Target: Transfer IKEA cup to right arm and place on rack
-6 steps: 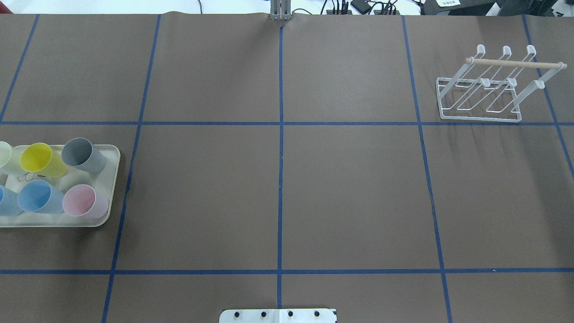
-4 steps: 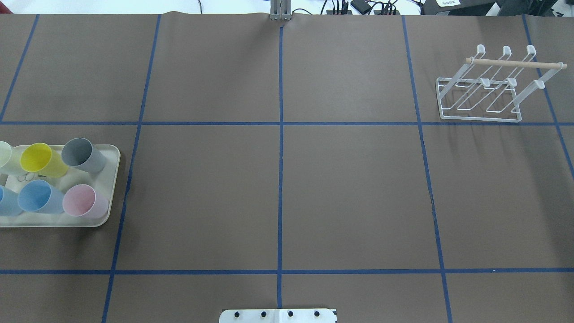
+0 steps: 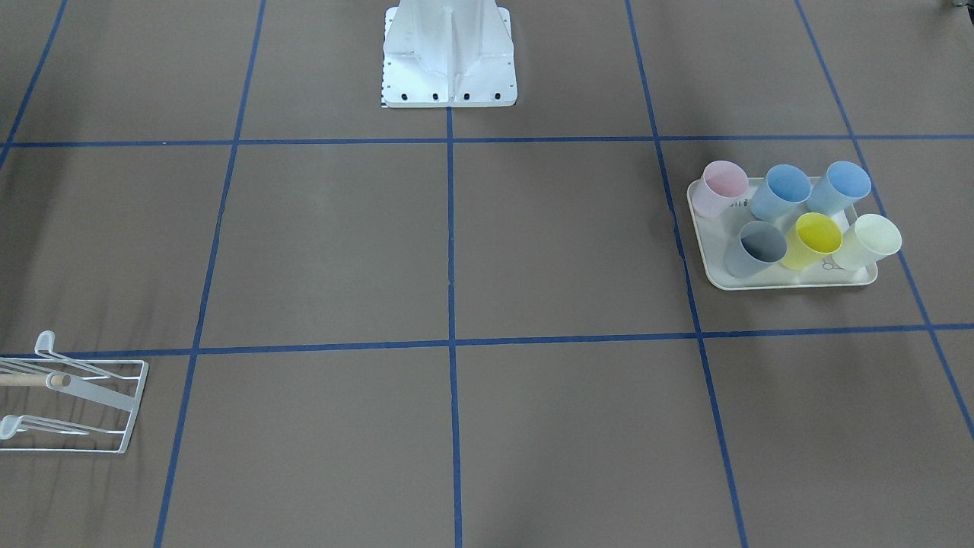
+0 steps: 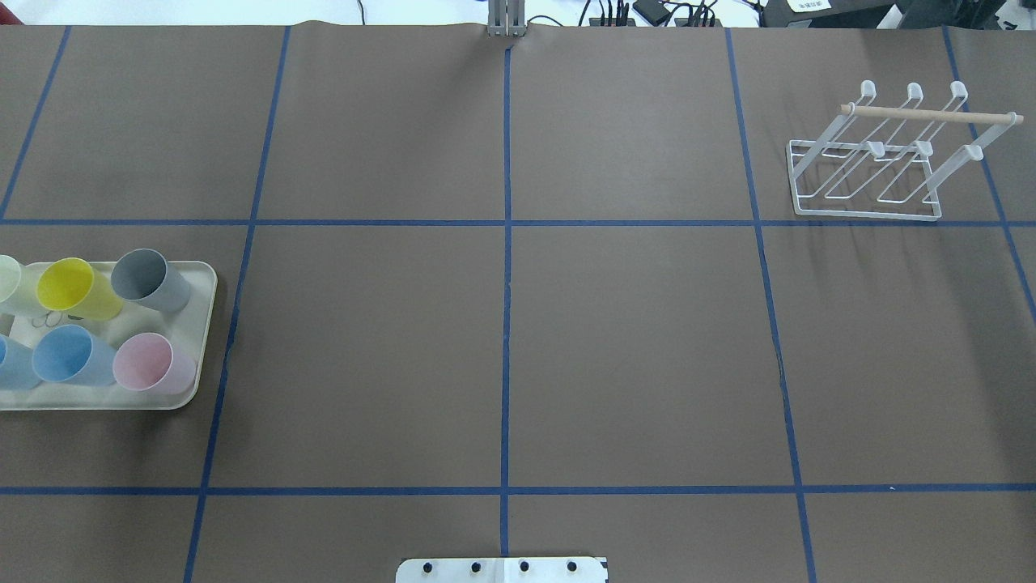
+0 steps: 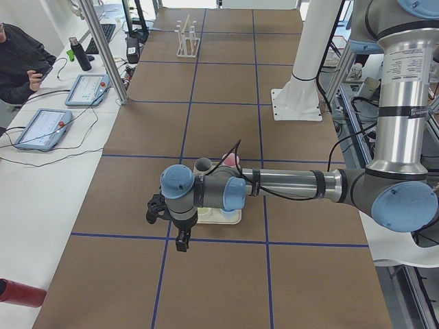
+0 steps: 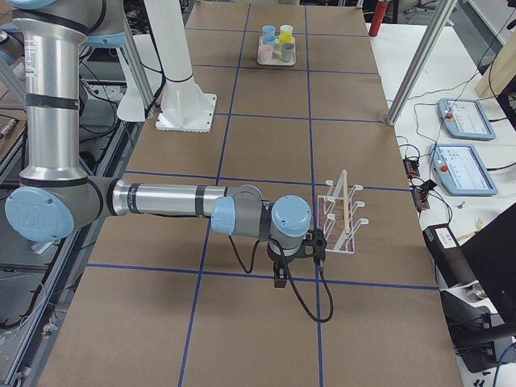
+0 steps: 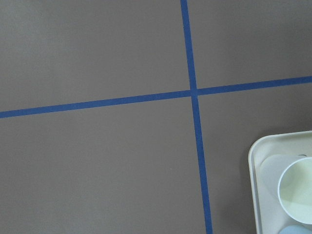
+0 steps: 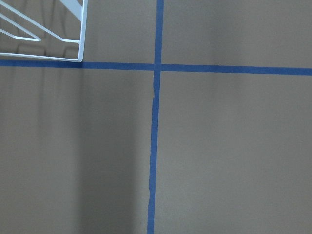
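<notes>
Several pastel IKEA cups stand on a cream tray (image 4: 202,340) at the table's left: pink (image 4: 146,362), grey (image 4: 144,275), yellow (image 4: 69,285), blue (image 4: 65,354). The white wire rack (image 4: 874,174) with a wooden dowel (image 4: 931,115) stands far right and holds nothing. My left gripper (image 5: 180,241) hangs high beside the tray, seen only in the exterior left view; I cannot tell if it is open. My right gripper (image 6: 280,278) hangs near the rack (image 6: 343,218), seen only in the exterior right view; I cannot tell its state either.
The left wrist view shows the tray's corner (image 7: 254,158) and a pale green cup (image 7: 297,190). The right wrist view shows the rack's corner (image 8: 73,44). The robot's white base (image 3: 449,68) stands at the table's near middle. Blue tape lines grid the brown table.
</notes>
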### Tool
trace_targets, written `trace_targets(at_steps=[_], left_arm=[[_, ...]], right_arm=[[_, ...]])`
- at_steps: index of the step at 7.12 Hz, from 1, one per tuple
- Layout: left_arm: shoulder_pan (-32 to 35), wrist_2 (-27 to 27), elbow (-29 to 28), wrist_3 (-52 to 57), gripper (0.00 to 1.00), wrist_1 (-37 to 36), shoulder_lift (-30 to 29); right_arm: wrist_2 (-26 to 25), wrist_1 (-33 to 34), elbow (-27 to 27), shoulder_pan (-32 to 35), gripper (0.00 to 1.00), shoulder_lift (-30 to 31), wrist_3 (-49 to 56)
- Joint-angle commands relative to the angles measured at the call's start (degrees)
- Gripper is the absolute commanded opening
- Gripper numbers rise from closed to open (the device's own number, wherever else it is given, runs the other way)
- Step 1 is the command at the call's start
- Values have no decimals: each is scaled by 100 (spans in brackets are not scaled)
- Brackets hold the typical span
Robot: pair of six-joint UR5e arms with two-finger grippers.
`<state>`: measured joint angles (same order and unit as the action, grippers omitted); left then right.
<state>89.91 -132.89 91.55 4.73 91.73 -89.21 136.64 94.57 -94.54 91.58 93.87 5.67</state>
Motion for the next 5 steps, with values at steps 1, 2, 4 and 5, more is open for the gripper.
trace_targets(at_steps=[1,2,4,5], left_arm=[[0,0,3,19,100,3,0],[0,9,11,28,100,64,0],[0,0,-6,28,100,737,-17],[0,-9,-76,-7,100,1333,9]], right_arm=[[3,0,-21,0,100,-9,-13],[3,0,-30,0,100,-9,-22],[3,-9,-91,0,100,-96,-48],[12,0,-161,0,100,-114,-48]])
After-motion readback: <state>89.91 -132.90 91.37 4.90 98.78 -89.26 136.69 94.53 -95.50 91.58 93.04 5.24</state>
